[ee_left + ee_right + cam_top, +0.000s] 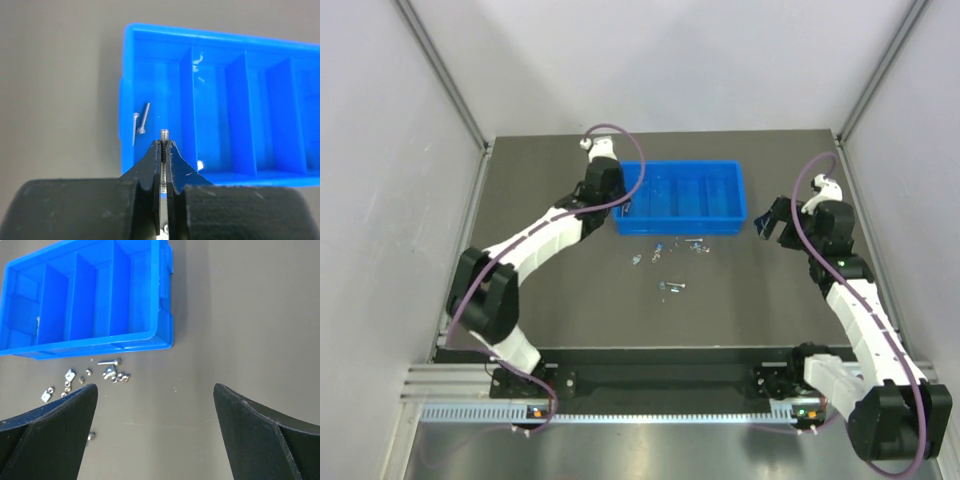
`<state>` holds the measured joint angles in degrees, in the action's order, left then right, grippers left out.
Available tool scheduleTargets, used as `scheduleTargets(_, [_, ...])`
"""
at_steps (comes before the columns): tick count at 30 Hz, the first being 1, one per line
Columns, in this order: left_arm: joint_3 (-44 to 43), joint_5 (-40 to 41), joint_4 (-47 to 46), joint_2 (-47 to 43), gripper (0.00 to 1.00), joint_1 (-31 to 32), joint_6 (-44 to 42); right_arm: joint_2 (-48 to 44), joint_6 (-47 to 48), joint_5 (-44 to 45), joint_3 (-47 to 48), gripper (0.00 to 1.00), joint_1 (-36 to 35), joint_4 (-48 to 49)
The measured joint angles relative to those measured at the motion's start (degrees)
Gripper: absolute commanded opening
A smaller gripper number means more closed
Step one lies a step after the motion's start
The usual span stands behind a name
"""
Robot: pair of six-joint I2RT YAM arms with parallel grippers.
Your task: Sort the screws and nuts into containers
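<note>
My left gripper point(164, 143) is shut on a thin threaded screw point(164, 134) whose tip pokes out above the fingertips. It hangs over the left end compartment of the blue tray of containers point(210, 38), where two screws point(142, 118) lie on the floor. In the top view that gripper point(620, 206) is at the tray's point(685, 166) left end. Loose screws and nuts point(665, 250) lie on the table in front of the tray. My right gripper point(155, 387) is open and holds nothing, right of a screw point(110, 361) and a cluster of nuts point(118, 377).
More small nuts point(69, 374) are scattered left of the cluster, and a screw and a couple of small pieces lie nearer the arms. The compartment next to the left end one has small pieces inside; the tray's other compartments point(275, 115) show nothing inside. Grey walls with metal rails point(450, 90) enclose the dark table.
</note>
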<state>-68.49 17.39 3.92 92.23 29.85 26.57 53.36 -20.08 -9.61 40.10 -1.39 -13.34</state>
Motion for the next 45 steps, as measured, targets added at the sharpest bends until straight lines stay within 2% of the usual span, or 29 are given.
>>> scheduleTargets(6, [-7.0,-2.1,-0.1,10.9,0.03,0.1,-2.4,0.5,-0.1,0.9,0.0,1.00,0.0,0.0])
scheduleTargets(11, [-9.3,-1.1,1.0,15.5,0.29,0.0,-4.0,0.5,0.0,1.7,0.0,1.00,0.0,-0.3])
scheduleTargets(12, [-9.3,-0.9,1.3,15.7,0.40,0.0,-4.3,0.5,0.0,2.0,0.1,1.00,0.0,-0.6])
scheduleTargets(14, [-9.3,-0.8,1.8,15.7,0.53,-0.1,-5.1,0.5,0.0,2.2,0.1,1.00,0.0,-1.0])
scheduleTargets(16, [-9.3,-1.3,2.1,15.0,0.61,-0.1,-5.6,0.5,0.0,2.3,0.1,1.00,0.0,-1.1])
scheduleTargets(19, [-8.3,-4.3,3.7,11.2,0.62,-0.2,-5.7,0.5,0.0,2.5,0.1,1.00,0.0,-1.4])
scheduleTargets(23, [-1.3,-10.2,3.0,-0.9,0.61,1.0,-5.6,0.5,-0.1,3.3,0.1,1.00,0.0,-2.1])
scheduleTargets(26, [5.0,-12.5,1.3,-10.2,0.61,5.5,-6.5,0.5,-0.1,3.7,0.1,1.00,0.0,-2.6])
scheduleTargets(29, [10.4,-14.2,-0.9,-14.9,0.59,12.1,-8.3,0.5,-0.1,3.8,0.1,1.00,0.0,-2.6])
scheduleTargets(35, [17.2,-19.3,-0.9,-11.0,0.55,18.3,-11.3,0.0,-0.2,3.8,0.0,1.00,0.0,-2.8])
scheduleTargets(45, [14.8,-18.8,-0.4,4.3,0.52,24.5,-16.4,-2.6,-0.1,4.2,0.0,1.00,-0.1,-3.9])
